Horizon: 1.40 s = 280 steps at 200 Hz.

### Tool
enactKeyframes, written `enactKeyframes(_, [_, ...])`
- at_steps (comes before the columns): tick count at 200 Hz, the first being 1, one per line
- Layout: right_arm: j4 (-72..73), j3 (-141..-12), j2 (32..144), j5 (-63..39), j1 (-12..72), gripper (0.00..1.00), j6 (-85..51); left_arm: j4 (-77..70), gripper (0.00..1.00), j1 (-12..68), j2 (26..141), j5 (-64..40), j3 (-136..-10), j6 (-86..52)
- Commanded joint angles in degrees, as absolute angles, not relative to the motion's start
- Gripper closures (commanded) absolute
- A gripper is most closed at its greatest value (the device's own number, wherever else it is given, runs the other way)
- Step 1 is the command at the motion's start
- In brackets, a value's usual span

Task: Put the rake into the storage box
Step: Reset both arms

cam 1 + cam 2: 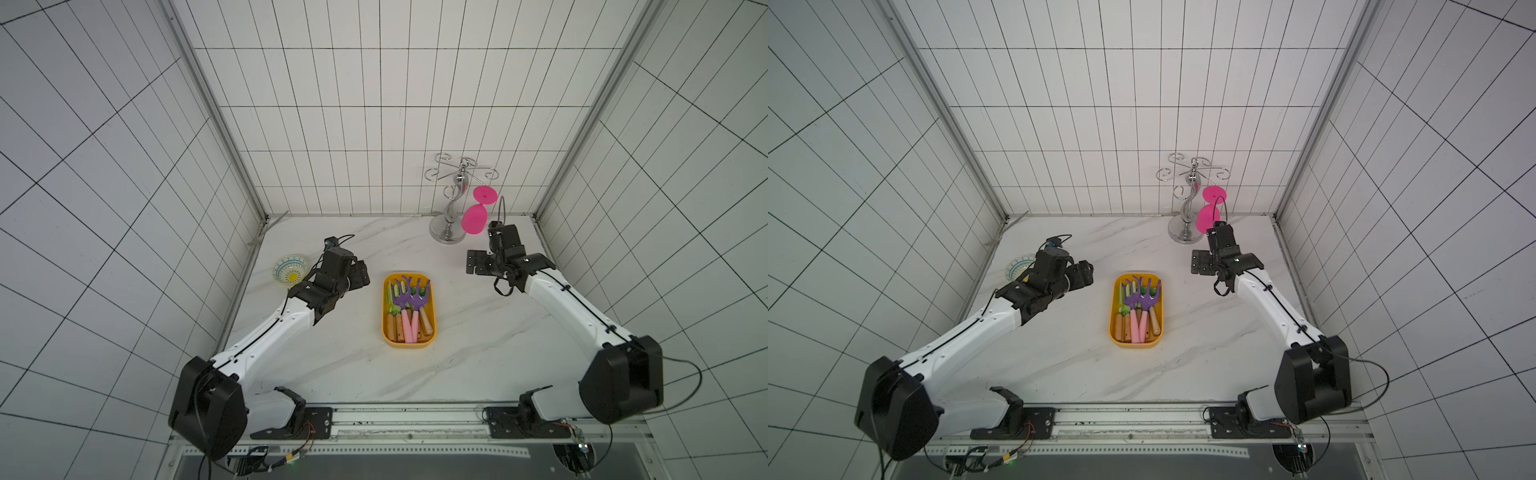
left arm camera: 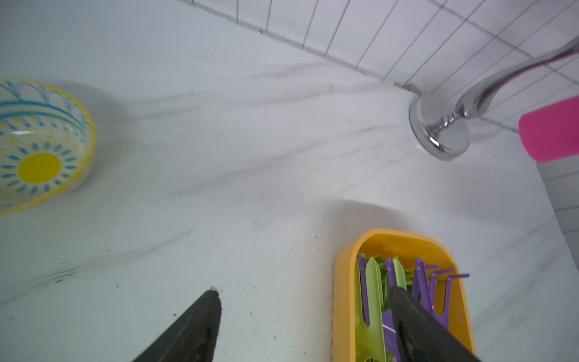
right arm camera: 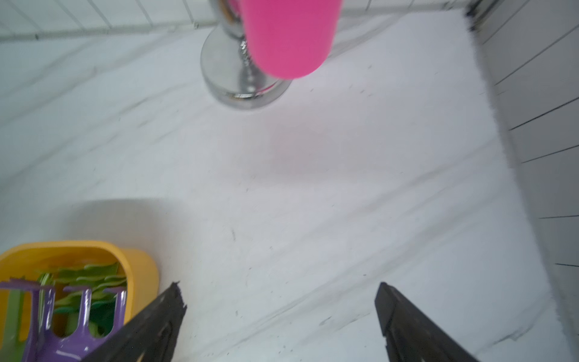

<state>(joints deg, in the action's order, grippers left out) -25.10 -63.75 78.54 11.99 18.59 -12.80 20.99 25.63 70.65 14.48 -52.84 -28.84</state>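
Far left, the patterned bowl (image 1: 290,270) sits by the wall, out of play. Next along, the left gripper (image 2: 304,290) hovers just beside the box with its jaws spread wide and nothing between them. Centre stage, the storage box (image 1: 409,344) rests on the marble table (image 1: 332,365) with two purple rakes (image 1: 411,296) lying inside it, pink handles toward the robot, on top of green tools and wooden handles. To the right, the right gripper (image 3: 279,283) is also wide apart and empty, near the chrome stand (image 1: 448,235) and its pink glass (image 1: 473,219). No rake shows outside the box, so the placing looks done, with only the arms' retreat left.
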Motion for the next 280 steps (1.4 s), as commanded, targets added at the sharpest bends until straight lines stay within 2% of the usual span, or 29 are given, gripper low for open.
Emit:
enactKeyframes(1, [-14.3,-55.3,79.5,22.4,12.1,0.01,-9.8,13.3,0.04,21.0,69.4,27.8,-47.4,-16.4])
enactKeyframes(6, [-12.7,-54.3,79.1,23.1,11.3,0.01,-9.0,10.9,0.01,19.2,69.3,28.5,-45.6,-15.3])
enactKeyframes(35, [10.0,-41.3,76.4,20.6,7.3,0.01,-1.9,2.0,0.01,6.1,73.2,24.3,-40.1,-17.7])
enactKeyframes(47, [14.6,-39.0,77.9,20.1,5.9,0.01,-2.9,-2.7,0.01,3.6,74.4,23.4,-38.2,-15.4])
enactKeyframes(68, [27.6,-33.8,81.9,18.6,4.8,0.01,-0.7,-20.1,0.02,0.3,73.8,15.7,-29.9,-10.9])
enactKeyframes(91, [37.2,-30.9,87.9,14.8,3.1,0.01,-0.9,-33.8,0.02,-2.0,76.3,10.2,-23.7,-11.8])
enactKeyframes(102, [33.5,-31.1,86.5,12.7,2.4,0.01,-1.6,-38.0,0.02,-2.1,79.0,9.4,-23.3,-10.1])
enactKeyframes(116, [40.6,-27.6,86.7,7.6,0.9,0.01,-1.1,-39.3,0.03,-2.0,80.5,8.0,-23.7,-7.7])
enactKeyframes(126, [42.2,-26.0,86.7,2.8,-0.3,0.01,-0.9,-44.4,0.03,-2.1,83.2,7.4,-22.2,-7.1])
enactKeyframes(136, [51.0,-23.8,89.6,0.8,-0.7,0.01,-0.6,-50.8,0.03,-1.3,86.6,8.1,-20.3,-6.5])
enactKeyframes(147, [43.7,-25.6,87.8,-0.2,-1.2,0.01,-0.8,-57.2,0.02,0.0,90.4,10.2,-19.8,-4.7])
enactKeyframes(160, [49.0,-24.5,89.2,-0.8,-1.6,0.01,-1.0,-54.7,0.01,0.3,91.9,11.6,-22.5,-4.6])
enactKeyframes(173, [44.4,-25.4,87.8,-1.1,-1.7,0.01,-1.1,-46.4,0.01,-0.2,90.5,12.1,-25.5,-6.4])
enactKeyframes(182, [46.5,-25.0,88.3,-1.0,-1.7,0.01,-1.1,-41.6,0.01,-0.4,89.3,11.6,-26.7,-6.9])
enactKeyframes(200, [45.0,-25.2,88.0,-1.0,-1.7,0.01,-1.0,-45.9,0.01,-0.1,90.5,12.3,-25.6,-6.3])
enactKeyframes(280, [44.6,-26.0,88.8,-1.1,-1.7,0.01,-1.0,-43.1,0.01,-0.1,89.9,12.4,-26.5,-6.5])
